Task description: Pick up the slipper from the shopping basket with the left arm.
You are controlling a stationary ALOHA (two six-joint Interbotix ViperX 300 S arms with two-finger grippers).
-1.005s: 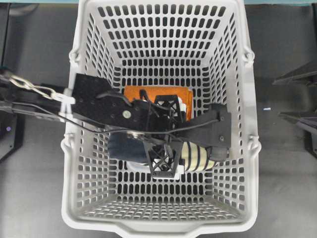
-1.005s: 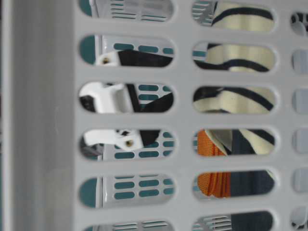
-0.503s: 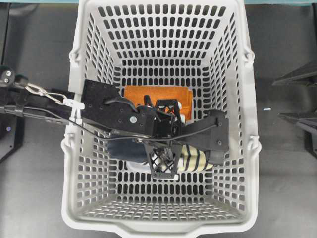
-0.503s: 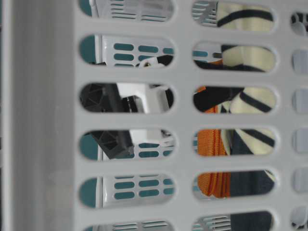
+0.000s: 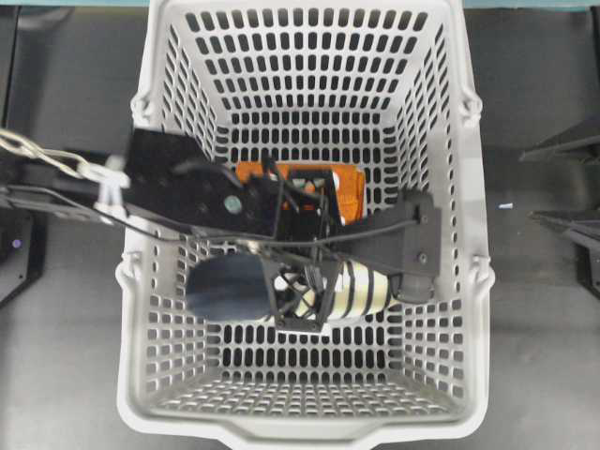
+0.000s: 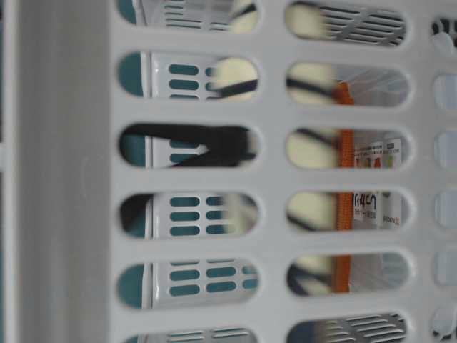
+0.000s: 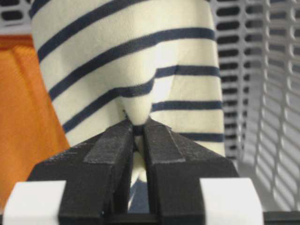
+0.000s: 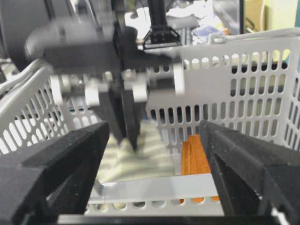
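The slipper [image 5: 361, 291], cream with navy stripes and a navy heel end [image 5: 225, 286], hangs inside the light-grey shopping basket [image 5: 473, 309]. My left gripper [image 5: 300, 292] reaches in from the left and is shut on it. In the left wrist view the fingertips [image 7: 121, 136] of the left gripper [image 7: 137, 125] pinch a fold of the striped upper [image 7: 126, 51]. The slipper shows blurred in the table-level view [image 6: 314, 150] and the right wrist view [image 8: 140, 161]. My right gripper [image 5: 527, 185] is open and empty outside the basket's right wall; it also shows in the right wrist view [image 8: 153, 140].
A folded orange cloth [image 5: 345, 187] lies on the basket floor behind the slipper, also in the left wrist view [image 7: 23, 122] and the right wrist view [image 8: 194, 159]. The basket's slotted walls [image 6: 64, 179] close in on all sides. Dark tabletop [image 5: 66, 375] surrounds the basket.
The left gripper has risen with the slipper in it. The slipper is off the basket floor and looks larger from above. The arm has drawn back a little to the left.
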